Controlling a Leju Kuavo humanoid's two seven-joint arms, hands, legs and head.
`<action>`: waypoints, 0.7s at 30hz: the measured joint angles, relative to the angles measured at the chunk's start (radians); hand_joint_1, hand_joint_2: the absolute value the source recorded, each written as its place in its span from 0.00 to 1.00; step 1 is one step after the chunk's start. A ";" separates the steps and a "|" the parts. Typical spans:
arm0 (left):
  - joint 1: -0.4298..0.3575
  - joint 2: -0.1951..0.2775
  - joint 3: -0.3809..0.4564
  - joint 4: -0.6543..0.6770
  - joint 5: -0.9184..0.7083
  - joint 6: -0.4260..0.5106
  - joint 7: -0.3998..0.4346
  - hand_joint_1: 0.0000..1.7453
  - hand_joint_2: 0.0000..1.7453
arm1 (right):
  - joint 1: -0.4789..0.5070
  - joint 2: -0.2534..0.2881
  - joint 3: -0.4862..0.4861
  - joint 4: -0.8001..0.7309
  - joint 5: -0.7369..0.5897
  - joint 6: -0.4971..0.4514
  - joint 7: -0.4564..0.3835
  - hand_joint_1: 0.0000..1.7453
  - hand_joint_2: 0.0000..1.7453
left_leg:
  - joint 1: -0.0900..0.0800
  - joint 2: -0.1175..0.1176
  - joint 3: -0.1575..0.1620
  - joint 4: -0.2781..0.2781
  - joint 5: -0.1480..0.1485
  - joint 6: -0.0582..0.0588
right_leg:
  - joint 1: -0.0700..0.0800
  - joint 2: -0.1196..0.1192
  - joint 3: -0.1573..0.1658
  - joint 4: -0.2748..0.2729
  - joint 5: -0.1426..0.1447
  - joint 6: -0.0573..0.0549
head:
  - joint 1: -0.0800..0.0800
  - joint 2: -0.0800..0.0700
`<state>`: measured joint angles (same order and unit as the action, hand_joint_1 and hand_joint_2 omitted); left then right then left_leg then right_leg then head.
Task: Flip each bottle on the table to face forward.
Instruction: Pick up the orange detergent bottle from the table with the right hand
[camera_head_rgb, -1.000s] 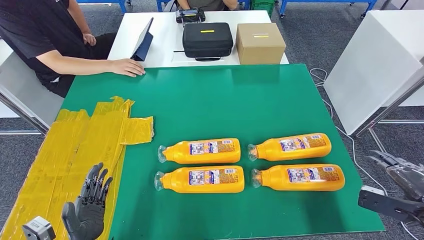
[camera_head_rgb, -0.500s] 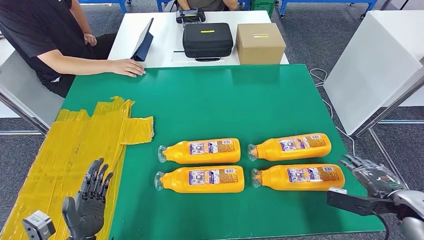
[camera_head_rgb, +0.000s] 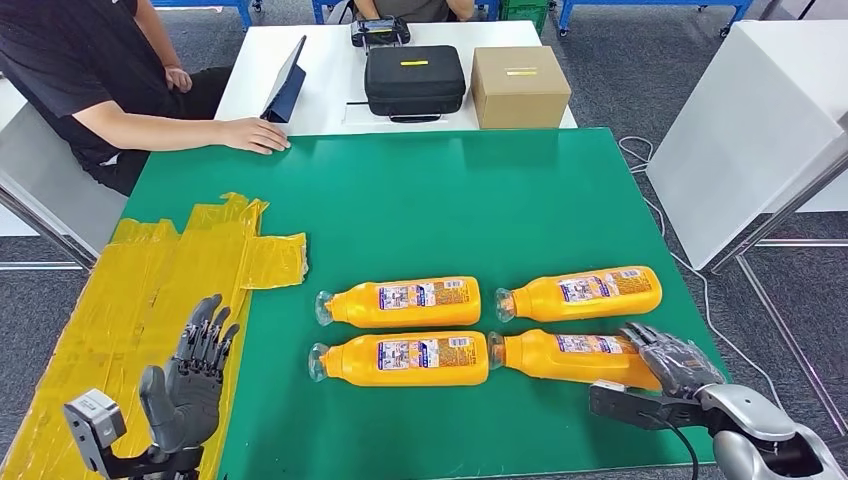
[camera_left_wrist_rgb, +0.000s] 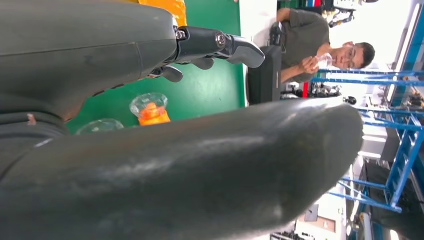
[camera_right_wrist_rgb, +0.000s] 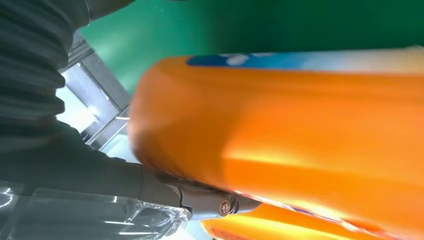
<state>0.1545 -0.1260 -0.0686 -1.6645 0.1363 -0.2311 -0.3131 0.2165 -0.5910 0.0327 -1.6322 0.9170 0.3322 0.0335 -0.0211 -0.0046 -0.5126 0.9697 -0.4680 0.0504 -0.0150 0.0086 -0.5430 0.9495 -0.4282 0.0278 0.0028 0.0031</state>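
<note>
Four orange bottles lie on their sides on the green table (camera_head_rgb: 450, 200), caps pointing left. The far left bottle (camera_head_rgb: 405, 302), near left bottle (camera_head_rgb: 405, 358) and far right bottle (camera_head_rgb: 585, 292) lie untouched, labels up. My right hand (camera_head_rgb: 675, 362) rests open against the base end of the near right bottle (camera_head_rgb: 565, 355), whose cap now almost touches the near left bottle. In the right wrist view that bottle (camera_right_wrist_rgb: 300, 125) lies against my palm with a finger (camera_right_wrist_rgb: 210, 202) stretched along it. My left hand (camera_head_rgb: 190, 385) hovers open over the yellow sheet, fingers (camera_left_wrist_rgb: 220, 45) spread.
A crumpled yellow sheet (camera_head_rgb: 150, 290) covers the table's left side. A person sits at the far left with a hand (camera_head_rgb: 255, 135) on the table edge. Behind stand a tablet (camera_head_rgb: 287, 80), a black case (camera_head_rgb: 415, 78) and a cardboard box (camera_head_rgb: 520, 85). A white panel (camera_head_rgb: 760, 120) stands right.
My right hand came in from the right edge and pressed against the near right bottle's base; the bottle slid left and rolled a little. My left hand rose slightly.
</note>
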 joint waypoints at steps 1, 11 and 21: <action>-0.007 -0.002 -0.003 0.005 0.000 -0.001 0.002 0.00 0.00 | -0.004 0.006 0.002 0.005 0.005 0.003 0.002 0.00 1.00 | 0.000 0.000 0.000 0.000 0.000 0.000 | 0.000 0.000 0.000 0.000 0.000 0.000 | 0.000 0.000; -0.069 -0.026 -0.022 0.055 -0.011 -0.007 0.019 0.00 0.00 | -0.041 0.071 -0.002 0.041 0.072 0.036 0.015 0.69 1.00 | 0.000 0.000 0.001 0.000 0.000 0.000 | 0.000 0.000 0.000 0.000 0.000 0.000 | 0.000 0.000; -0.122 -0.045 -0.029 0.101 -0.013 -0.005 0.025 0.00 0.00 | -0.066 0.152 -0.039 0.046 0.144 0.081 0.017 1.00 1.00 | 0.000 0.001 0.003 0.000 0.000 0.000 | 0.000 0.002 0.003 0.000 0.001 0.000 | 0.000 0.000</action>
<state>0.0330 -0.1712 -0.0975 -1.5634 0.1233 -0.2358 -0.2876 0.1500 -0.4391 -0.0061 -1.5866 1.0614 0.4133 0.0502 -0.0211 -0.0038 -0.5091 0.9698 -0.4680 0.0504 -0.0148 0.0106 -0.5403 0.9495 -0.4276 0.0279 0.0030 0.0030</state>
